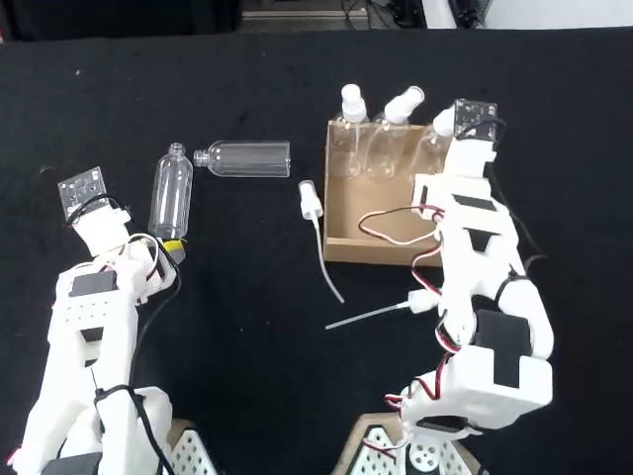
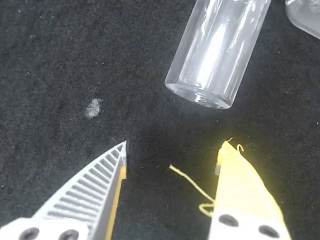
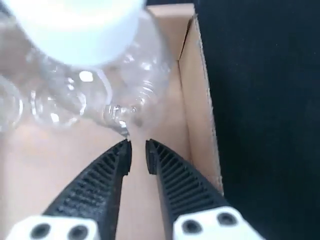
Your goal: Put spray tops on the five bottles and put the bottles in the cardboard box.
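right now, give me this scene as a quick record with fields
box: cardboard box, open, on the black table
in box: three capped bottles, along the far wall
no tops yet: first bare bottle and second bare bottle, both lying on the table
loose tops: one spray top beside the box, another spray top by the right arm
left claw: open, empty, just short of the first bare bottle's base
right claw: nearly shut, empty, over the box
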You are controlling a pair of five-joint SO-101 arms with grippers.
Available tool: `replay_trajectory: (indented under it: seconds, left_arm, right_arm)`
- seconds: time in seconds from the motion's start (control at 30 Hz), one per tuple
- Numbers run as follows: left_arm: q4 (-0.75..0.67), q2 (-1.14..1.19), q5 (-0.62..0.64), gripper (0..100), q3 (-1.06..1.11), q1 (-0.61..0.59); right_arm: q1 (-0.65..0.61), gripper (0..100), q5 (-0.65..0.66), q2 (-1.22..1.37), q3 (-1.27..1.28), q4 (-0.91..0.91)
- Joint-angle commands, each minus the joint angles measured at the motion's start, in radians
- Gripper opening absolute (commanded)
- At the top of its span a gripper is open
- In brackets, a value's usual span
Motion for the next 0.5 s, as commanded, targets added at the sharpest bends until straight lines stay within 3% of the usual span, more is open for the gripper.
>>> replay_trajectory:
  seconds: [0.0,0.2,0.47]
  left_arm:
    - [-0.02,-0.018,0.003,28,-0.013,-0.001]
    - [-0.02,-0.018,0.003,28,-0.013,-0.001]
    - [-0.02,-0.018,0.003,28,-0.013,-0.001]
  right_arm:
    - [-0.011,1.1,-0.005,-0.005,-0.008,-0.127]
    - [-0.017,1.1,0.002,-0.005,0.11,-0.339]
    - [-0.009,1.1,0.002,-0.024,0.157,-0.364]
